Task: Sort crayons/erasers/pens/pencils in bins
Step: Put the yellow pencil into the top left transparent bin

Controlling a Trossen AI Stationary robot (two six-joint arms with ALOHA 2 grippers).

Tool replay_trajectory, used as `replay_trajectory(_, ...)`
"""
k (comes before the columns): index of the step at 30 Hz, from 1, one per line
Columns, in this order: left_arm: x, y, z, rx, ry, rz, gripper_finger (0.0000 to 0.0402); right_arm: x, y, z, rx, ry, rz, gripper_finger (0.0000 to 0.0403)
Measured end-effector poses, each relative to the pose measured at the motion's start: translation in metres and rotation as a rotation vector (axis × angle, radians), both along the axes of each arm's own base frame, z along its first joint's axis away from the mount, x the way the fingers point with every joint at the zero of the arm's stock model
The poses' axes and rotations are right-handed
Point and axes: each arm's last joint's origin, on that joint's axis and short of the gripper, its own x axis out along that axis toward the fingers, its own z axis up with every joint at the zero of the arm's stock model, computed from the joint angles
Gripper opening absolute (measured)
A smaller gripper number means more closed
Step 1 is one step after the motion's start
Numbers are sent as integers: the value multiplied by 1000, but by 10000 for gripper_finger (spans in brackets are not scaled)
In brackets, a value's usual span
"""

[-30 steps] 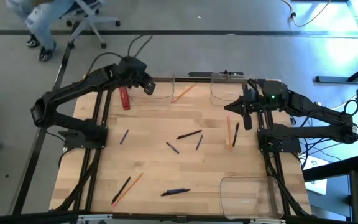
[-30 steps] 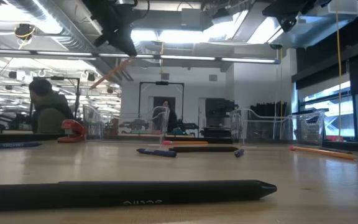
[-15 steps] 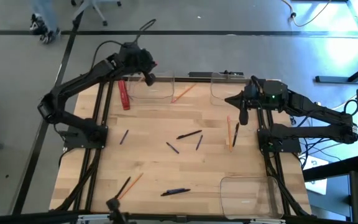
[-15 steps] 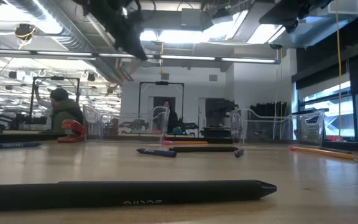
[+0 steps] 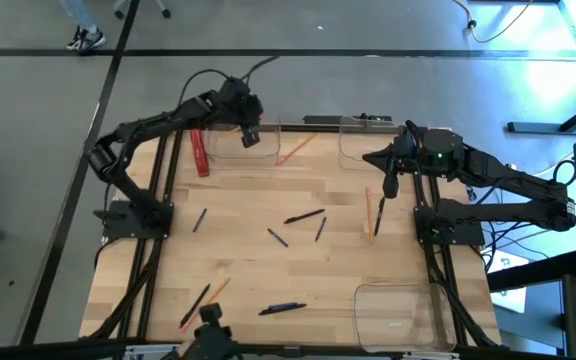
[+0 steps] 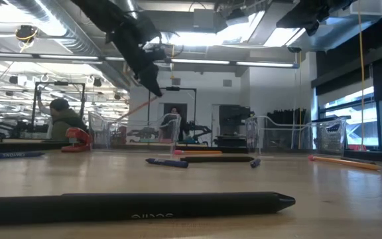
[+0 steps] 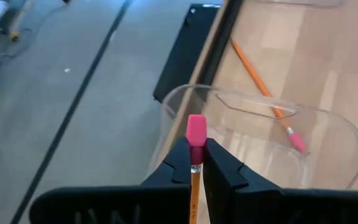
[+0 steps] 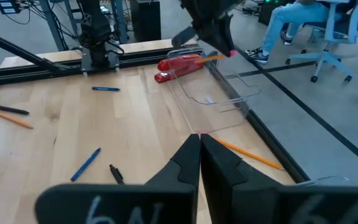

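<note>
Clenched on a pencil [image 7: 193, 186], my left gripper [image 7: 195, 163] hangs over the far-left bin [image 7: 328, 124] at about eleven o'clock on the table [image 5: 298, 270]; the pink eraser end pokes out past the fingertips (the wrist camera shows it plainly), and the shaft runs back between the jaws. From table height I see that pencil slanting down from the gripper toward the bin. One more pencil [image 5: 295, 150] lies at the bin's right side, near twelve o'clock; whether it sits wholly inside I cannot tell.

My right gripper [image 5: 389, 186] has its jaws pressed together on nothing, hovering at about two o'clock, beside the second bin [image 5: 360, 150] on the far edge. Just under and beside it, a pencil and a dark pen [image 5: 379, 216] lie close together on the wood.

Loose on the table: a pen [image 5: 304, 216] near the centre with two short ones [image 5: 277, 237] beside it, another [image 5: 199, 220] at nine o'clock, one [image 5: 282, 308] at six, and a pen-and-pencil pair [image 5: 200, 300] at seven. The third bin [image 5: 400, 312] sits at five o'clock. A red stapler [image 5: 200, 153] lies at ten o'clock, just left of the far-left bin. The low camera has a long black pen [image 6: 138, 204] right in front of it, and a person [image 6: 62, 118] is in the room behind.
</note>
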Motion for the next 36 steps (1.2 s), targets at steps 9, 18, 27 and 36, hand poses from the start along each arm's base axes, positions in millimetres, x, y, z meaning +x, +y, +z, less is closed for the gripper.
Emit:
replay_trajectory(9,10,12,-36,-82,76,5,6,0,0,0,0,0,0,15)
replay_trajectory(18,17,18,-62,-121,144,15,6,0,0,0,6,-1,-1,15)
replay_trajectory(27,20,21,-75,-126,182,-13,23,0,0,0,3,-1,-12,15)
replay_trajectory(36,20,21,-74,-119,175,-13,31,0,0,0,1,-1,-17,15)
